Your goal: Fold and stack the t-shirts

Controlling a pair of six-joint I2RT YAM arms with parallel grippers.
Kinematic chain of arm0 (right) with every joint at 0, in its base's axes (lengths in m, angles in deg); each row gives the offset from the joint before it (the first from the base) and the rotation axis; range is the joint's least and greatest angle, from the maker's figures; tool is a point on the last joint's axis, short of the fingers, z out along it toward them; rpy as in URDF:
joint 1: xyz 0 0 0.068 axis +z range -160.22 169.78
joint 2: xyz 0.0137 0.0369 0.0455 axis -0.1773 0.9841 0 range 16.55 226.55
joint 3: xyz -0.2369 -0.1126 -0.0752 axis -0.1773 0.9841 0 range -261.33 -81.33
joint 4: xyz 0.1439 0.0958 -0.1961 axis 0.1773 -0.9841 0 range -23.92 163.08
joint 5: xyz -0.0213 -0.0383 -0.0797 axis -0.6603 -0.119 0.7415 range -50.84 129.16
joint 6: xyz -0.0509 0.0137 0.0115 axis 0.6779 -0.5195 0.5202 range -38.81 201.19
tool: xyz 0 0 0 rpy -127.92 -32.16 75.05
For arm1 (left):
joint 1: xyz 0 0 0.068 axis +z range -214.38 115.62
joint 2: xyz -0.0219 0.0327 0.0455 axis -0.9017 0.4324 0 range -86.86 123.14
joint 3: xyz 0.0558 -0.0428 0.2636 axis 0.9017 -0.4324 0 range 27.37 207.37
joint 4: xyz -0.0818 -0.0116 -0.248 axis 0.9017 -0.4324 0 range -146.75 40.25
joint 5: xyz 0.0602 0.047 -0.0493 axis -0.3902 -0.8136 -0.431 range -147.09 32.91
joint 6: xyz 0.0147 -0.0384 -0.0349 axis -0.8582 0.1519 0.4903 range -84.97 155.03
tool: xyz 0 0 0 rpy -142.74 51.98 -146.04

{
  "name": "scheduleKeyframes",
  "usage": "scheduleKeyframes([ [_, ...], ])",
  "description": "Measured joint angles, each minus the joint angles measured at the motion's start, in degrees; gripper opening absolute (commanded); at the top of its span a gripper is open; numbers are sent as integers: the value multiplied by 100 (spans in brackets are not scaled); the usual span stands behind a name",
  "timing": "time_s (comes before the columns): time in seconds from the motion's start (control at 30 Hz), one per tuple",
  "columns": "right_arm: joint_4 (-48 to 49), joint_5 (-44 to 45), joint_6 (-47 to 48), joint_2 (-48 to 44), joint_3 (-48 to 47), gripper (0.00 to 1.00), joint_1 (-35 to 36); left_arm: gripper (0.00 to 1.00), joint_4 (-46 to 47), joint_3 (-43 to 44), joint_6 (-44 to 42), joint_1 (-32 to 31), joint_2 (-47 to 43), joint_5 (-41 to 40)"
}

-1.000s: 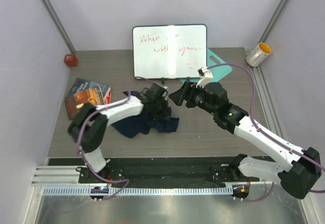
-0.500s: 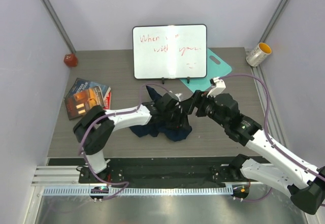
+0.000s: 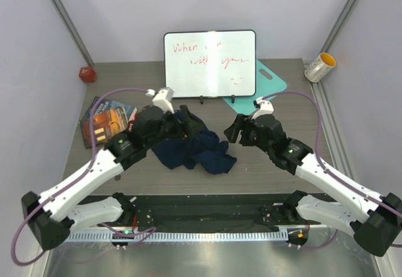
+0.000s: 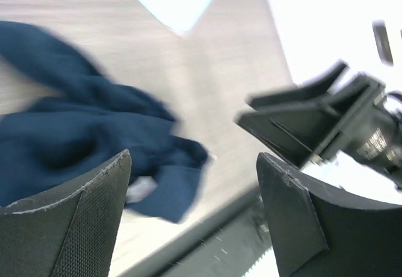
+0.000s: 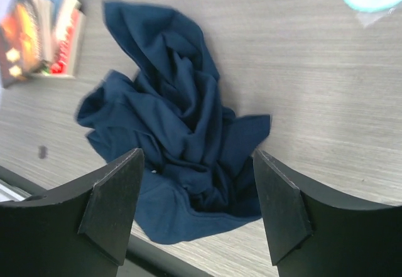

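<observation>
Plainly nothing is folded yet: the t-shirts (image 3: 191, 148) lie crumpled in one heap, perhaps two garments. My left pincer (image 4: 191, 214) and right pincer (image 5: 198, 164) hang open, empty.

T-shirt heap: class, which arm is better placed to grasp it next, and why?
Probably right. The right end effector is open, with the t-shirt heap framed squarely between its fingers. The left end effector, also open, sees the heap off to one side, blurred.
</observation>
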Motion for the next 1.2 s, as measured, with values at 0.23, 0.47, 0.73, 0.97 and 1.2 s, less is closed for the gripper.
scheduleKeyframes([
  [0.23, 24, -476, 52, 1209, -415, 76, 2, 82, -710, -807, 22, 619, -857, -597],
  [0.47, 72, -728, 278, 2214, -1425, 77, 256, 82, -1106, -1397, 269, 643, -1075, -737],
  [0.73, 74, -881, 527, 3093, -2050, 77, 455, 82, -1270, -1464, 317, 669, -1169, -793],
  [0.97, -24, -966, 588, 3508, -2118, 77, 782, 82, -1274, -1502, 321, 697, -1169, -800],
  [1.2, -127, -894, 632, 3613, -2267, 66, 962, 82, -1272, -1519, 356, 715, -1167, -798],
])
